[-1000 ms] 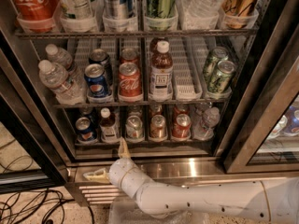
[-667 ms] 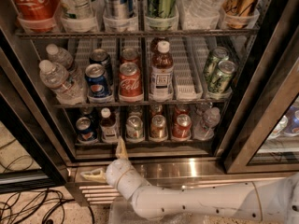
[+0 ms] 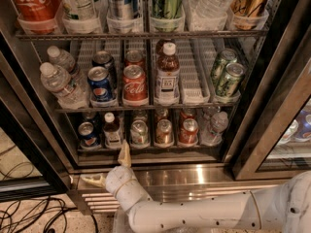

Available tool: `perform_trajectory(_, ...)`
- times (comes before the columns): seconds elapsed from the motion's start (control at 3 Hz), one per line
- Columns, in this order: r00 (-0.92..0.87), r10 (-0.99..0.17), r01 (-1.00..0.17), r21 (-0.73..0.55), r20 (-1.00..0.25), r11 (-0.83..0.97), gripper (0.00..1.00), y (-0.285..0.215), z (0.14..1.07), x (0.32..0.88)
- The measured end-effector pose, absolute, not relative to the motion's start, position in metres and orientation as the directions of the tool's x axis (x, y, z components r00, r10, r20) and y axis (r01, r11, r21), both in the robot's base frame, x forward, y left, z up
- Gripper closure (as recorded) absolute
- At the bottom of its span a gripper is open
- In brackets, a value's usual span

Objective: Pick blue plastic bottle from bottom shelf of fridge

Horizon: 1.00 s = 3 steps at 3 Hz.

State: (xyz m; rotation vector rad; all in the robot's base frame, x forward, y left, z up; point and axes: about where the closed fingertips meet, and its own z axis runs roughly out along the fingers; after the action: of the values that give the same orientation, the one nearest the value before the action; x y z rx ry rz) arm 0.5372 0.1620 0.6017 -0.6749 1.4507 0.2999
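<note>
1. We are looking into the open fridge [image 3: 160,174], whose racks are filling the upper and middle parts of the frame.
2. The blue plastic bottle [image 3: 112,131] is standing upright on the bottom shelf [image 3: 160,150], left of centre in the frame, with its white cap on and dark liquid showing above a pale label.
3. A blue cola can [image 3: 87,134] is sitting just beside it on the left, and a silver can [image 3: 139,132] is sitting just beside it on the right.
4. Our hand [image 3: 105,161] is hovering at the lower left of centre, in front of the steel sill and below the bottle.
5. The hand is standing released: its two fingers [image 3: 125,153] are splaying wide apart, one pointing up toward the shelf's front lip and the other pointing left, and they are grasping nothing.
6. The upper fingertip is reaching just below and to the right of the bottle's base, not touching the bottle.
7. Our white arm [image 3: 194,211] is stretching in from the lower right corner.
8. A larger brown bottle [image 3: 167,74] is standing on the rack above, at centre.
</note>
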Motion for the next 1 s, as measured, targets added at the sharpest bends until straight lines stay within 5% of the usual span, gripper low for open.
perform_trajectory(0.67,0.138,-0.178,-0.455,-0.221,-0.974,0.862,0.0,0.153,0.614,0.551)
perform_trajectory(1.0,0.134,-0.166,-0.406,-0.207,-0.977,0.89,0.17,0.146,0.616,0.554)
